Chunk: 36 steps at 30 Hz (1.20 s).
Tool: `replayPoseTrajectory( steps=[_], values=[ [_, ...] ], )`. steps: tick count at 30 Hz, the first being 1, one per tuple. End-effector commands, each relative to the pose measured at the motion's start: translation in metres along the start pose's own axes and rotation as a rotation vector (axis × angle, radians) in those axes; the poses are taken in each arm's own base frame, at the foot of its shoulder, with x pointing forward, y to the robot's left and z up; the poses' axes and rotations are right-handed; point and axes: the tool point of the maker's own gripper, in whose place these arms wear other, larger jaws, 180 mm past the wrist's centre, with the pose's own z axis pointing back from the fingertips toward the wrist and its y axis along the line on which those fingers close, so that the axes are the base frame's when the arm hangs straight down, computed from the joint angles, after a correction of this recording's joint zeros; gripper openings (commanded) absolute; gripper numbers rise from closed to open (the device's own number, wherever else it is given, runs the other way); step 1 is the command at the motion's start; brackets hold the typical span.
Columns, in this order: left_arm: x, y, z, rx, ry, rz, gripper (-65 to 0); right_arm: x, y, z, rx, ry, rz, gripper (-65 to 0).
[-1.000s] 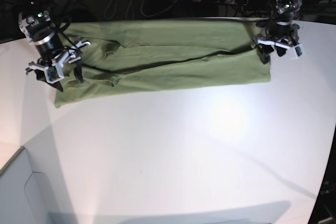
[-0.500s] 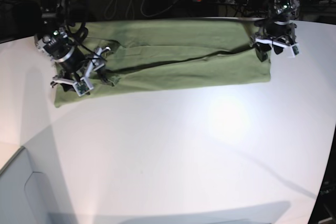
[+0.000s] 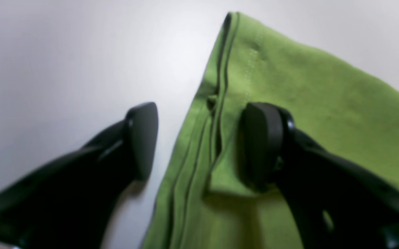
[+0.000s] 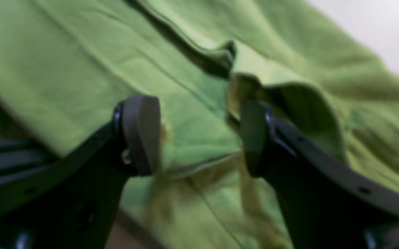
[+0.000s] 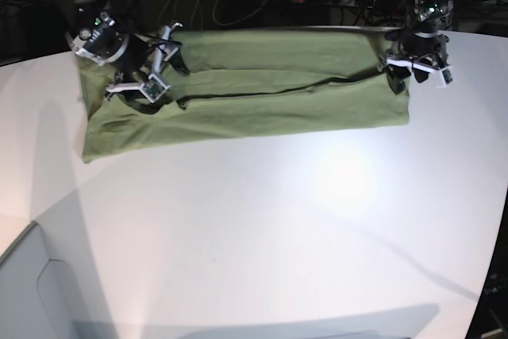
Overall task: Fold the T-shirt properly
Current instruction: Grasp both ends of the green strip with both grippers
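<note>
T-shirt [image 5: 262, 93] soft olive cotton, long folded band, both hands [image 3: 199, 145] [image 4: 199, 138] part open, black pads

The T-shirt [image 5: 262, 93] is soft matt green cloth with stitched hems, lying on a smooth, faintly glossy white table [image 5: 262, 228]. Beside its hem, gripper fingers [image 3: 144, 138] look matt black plastic.

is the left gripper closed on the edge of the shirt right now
No, the left gripper stands open, one finger over the bare table and the other over the T-shirt edge.
</note>
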Motion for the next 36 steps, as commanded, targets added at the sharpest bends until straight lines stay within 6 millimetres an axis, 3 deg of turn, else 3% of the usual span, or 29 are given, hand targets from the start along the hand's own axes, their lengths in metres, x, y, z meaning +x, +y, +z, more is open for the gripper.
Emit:
replayPoseTrajectory(
  steps=[1,6,10,13,16,20,24,32,36],
  values=[
    [0.010,-0.001,0.000,-0.006,-0.025,-0.010,-27.0,0.015,0.002,0.010,0.008,-0.054,0.038,-30.1],
    [0.013,-0.003,-0.002,-0.009,-0.034,-0.008,-27.0,0.039,-0.001,0.030,-0.034,-0.110,0.104,-30.1],
    [0.013,-0.003,-0.002,-0.009,-0.034,-0.008,-27.0,0.053,-0.038,0.036,-0.150,-0.151,0.073,-30.0],
    [0.013,-0.003,-0.002,-0.009,-0.034,-0.008,-27.0,0.047,-0.068,0.031,-0.214,-0.153,0.000,-30.5],
    [0.013,-0.003,-0.002,-0.009,-0.034,-0.008,-27.0,0.028,-0.084,0.021,-0.228,-0.123,-0.073,-30.8],
    [0.013,-0.003,-0.002,-0.009,-0.034,-0.007,-27.0,-0.004,-0.077,0.006,-0.185,-0.058,-0.146,-37.7],
    [0.012,-0.003,-0.002,-0.010,-0.033,-0.004,-27.0,-0.025,-0.061,0.005,-0.151,-0.011,-0.175,-47.3],
    [0.011,-0.004,-0.002,-0.011,-0.032,-0.001,-27.1,0.008,-0.060,0.033,-0.206,-0.075,-0.073,-49.6],
    [0.011,-0.004,-0.002,-0.011,-0.032,-0.001,-27.1,0.012,-0.061,0.035,-0.211,-0.084,-0.064,-49.6]
  ],
)
